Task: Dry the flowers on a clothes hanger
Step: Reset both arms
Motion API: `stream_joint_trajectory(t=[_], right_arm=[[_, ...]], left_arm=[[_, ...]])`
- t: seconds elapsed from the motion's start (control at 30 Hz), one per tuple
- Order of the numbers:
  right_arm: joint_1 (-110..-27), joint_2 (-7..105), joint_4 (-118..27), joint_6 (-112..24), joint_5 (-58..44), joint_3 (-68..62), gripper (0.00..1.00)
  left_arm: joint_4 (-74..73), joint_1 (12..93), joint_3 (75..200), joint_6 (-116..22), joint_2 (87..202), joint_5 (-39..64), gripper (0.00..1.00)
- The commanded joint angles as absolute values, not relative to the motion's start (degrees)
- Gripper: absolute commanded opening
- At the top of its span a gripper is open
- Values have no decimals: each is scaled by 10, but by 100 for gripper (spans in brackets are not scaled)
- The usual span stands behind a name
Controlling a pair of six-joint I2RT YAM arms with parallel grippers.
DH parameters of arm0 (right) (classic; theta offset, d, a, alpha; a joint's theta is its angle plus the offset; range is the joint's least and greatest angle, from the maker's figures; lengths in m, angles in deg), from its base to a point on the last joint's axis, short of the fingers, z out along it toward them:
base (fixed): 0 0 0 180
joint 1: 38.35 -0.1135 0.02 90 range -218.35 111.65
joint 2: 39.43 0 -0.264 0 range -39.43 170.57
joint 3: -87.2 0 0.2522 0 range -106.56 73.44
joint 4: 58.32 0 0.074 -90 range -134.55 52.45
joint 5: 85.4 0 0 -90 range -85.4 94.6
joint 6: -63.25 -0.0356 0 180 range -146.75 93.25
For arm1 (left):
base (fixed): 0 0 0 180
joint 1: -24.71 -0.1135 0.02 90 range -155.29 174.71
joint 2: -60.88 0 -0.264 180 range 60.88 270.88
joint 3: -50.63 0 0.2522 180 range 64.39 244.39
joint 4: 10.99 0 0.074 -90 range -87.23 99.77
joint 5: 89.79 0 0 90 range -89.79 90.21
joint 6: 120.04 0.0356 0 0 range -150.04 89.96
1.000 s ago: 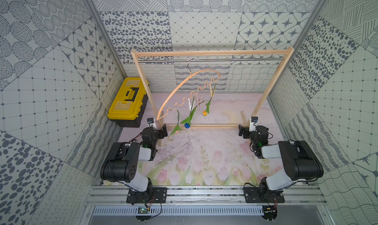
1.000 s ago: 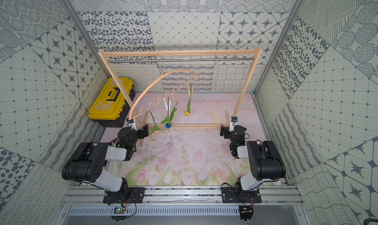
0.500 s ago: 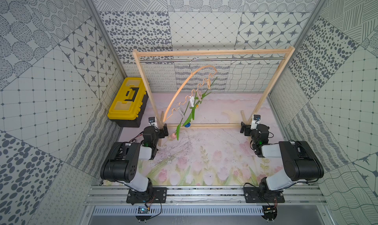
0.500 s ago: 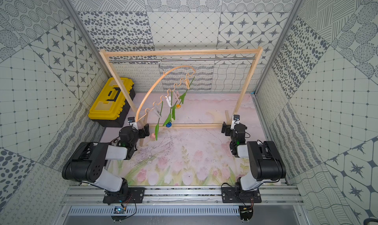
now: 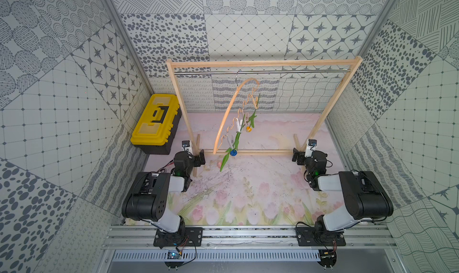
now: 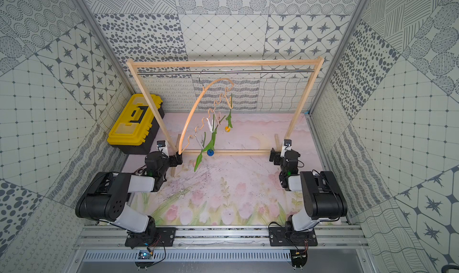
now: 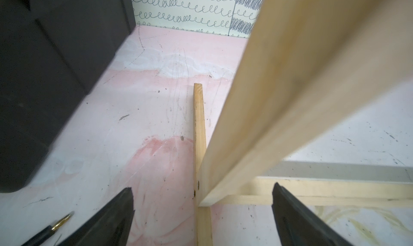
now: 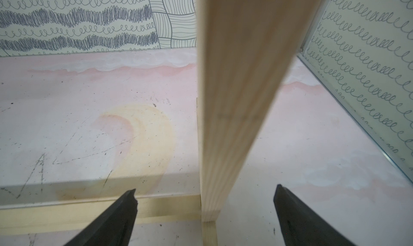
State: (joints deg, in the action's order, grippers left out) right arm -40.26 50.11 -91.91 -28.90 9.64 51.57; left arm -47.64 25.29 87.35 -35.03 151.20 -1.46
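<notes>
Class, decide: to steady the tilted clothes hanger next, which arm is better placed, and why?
Left, probably. The left claw, open, sits beside the clothes hanger's low end and the flowers; the right claw, also open, is across at the frame's other upright.

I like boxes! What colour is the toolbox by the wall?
The toolbox is yellow with a black base and handle, clearest in a top view.

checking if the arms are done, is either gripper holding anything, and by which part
Nothing is held. The left gripper and right gripper are open and empty; the flowers hang clipped to the clothes hanger.
</notes>
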Motion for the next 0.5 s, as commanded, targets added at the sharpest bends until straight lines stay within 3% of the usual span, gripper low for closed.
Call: stream_joint_trajectory(t=[0.0, 0.47], right_arm=[[-405, 494, -935, -295, 102, 506, 100], [-405, 496, -921, -278, 53, 496, 100]], left_arm=[[-470, 255, 878, -322, 1515, 21, 99], [-470, 256, 879, -322, 1515, 21, 99]])
